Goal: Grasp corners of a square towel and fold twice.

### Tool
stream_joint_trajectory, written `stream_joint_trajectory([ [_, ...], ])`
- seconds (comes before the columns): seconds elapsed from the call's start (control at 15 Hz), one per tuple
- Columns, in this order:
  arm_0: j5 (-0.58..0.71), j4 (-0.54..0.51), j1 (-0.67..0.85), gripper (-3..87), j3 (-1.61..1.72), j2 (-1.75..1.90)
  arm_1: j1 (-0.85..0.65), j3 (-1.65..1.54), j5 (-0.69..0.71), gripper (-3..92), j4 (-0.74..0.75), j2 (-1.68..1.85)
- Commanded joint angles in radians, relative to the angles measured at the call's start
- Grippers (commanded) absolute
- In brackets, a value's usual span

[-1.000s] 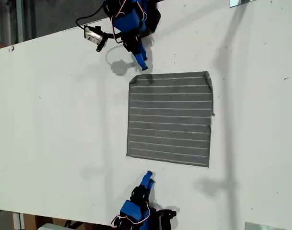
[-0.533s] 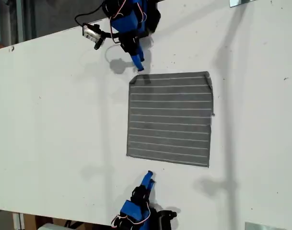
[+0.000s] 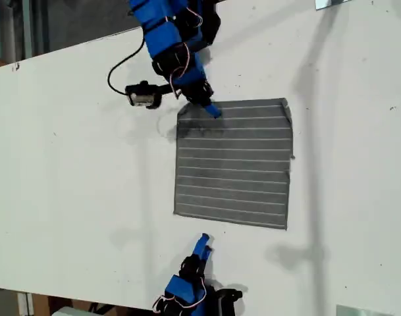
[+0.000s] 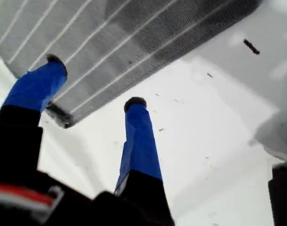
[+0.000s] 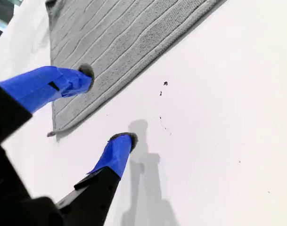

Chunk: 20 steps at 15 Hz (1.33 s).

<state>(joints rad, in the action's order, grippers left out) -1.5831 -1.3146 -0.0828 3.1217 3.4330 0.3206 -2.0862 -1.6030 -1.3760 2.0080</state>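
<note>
While the towel point(image 3: 233, 163) lies flat on bare worktop point(image 3: 75, 171), my first gripper point(image 4: 94, 80) straddles a corner point(image 4: 63, 120) — jaws released; my second gripper point(image 5: 108, 106) likewise spread, near another corner point(image 5: 56, 132).

I see the towel point(image 3: 234, 163) lying flat and unfolded on the white table, a grey square with thin, evenly spaced white stripes and a darker hem. Its corners point(image 3: 184, 110) rest down; the one at the exterior view's upper right looks slightly curled.
</note>
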Motion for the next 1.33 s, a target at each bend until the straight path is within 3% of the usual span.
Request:
stream_joint_trajectory([
  [0.0,-0.011,0.017,0.018,24.2,0.005,-0.008,0.221,0.319,-0.161,30.0,-0.160,-0.288],
  [0.2,-0.011,0.017,0.023,24.2,0.005,-0.005,0.423,0.563,-0.296,29.6,-0.218,-0.420],
  [0.4,-0.002,0.018,0.026,24.4,0.005,-0.006,0.495,0.922,-0.270,29.6,-0.219,-0.769],
  [0.8,0.006,0.020,0.020,24.2,0.005,-0.006,0.506,0.919,-0.201,28.5,0.067,-0.943],
  [1.27,0.018,0.023,0.017,24.2,0.006,-0.003,0.460,0.923,-0.158,29.6,0.031,-0.979],
])
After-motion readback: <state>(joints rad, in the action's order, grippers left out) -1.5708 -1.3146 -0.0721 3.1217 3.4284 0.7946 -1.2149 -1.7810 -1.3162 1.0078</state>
